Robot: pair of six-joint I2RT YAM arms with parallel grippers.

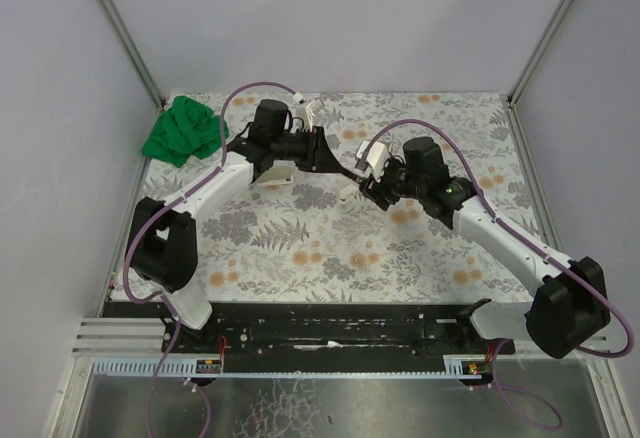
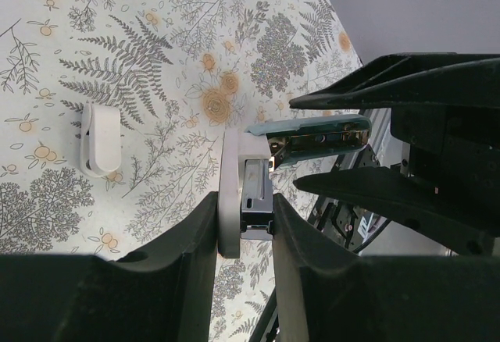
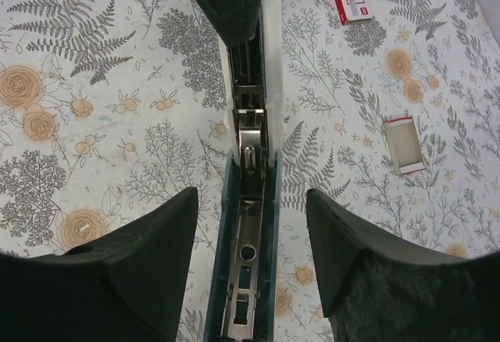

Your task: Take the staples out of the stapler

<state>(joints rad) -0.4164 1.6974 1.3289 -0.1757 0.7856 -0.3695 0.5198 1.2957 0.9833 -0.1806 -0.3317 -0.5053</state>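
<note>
At the middle of the counter [image 1: 300, 248], your left hand [image 2: 245, 213] clamps the stapler [image 2: 258, 162] by its white base. Your right hand [image 3: 251, 205] straddles the swung-open teal top, wide, not touching. It likely handles stiff, light and slick, so grip the flat sides.

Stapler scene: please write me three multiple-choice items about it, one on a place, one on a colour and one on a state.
1. Where on the table does the green cloth lie?
A. far left corner
B. near right corner
C. the middle

2. Which colour has the opened top of the stapler?
A. red
B. yellow
C. teal

3. In which state is the left hand?
A. open above the cloth
B. shut on the white base
C. shut on a pen

Key:
1 A, the top view shows it by the far left post.
2 C, the left wrist view shows teal.
3 B, that view shows it clamping the base.
</note>
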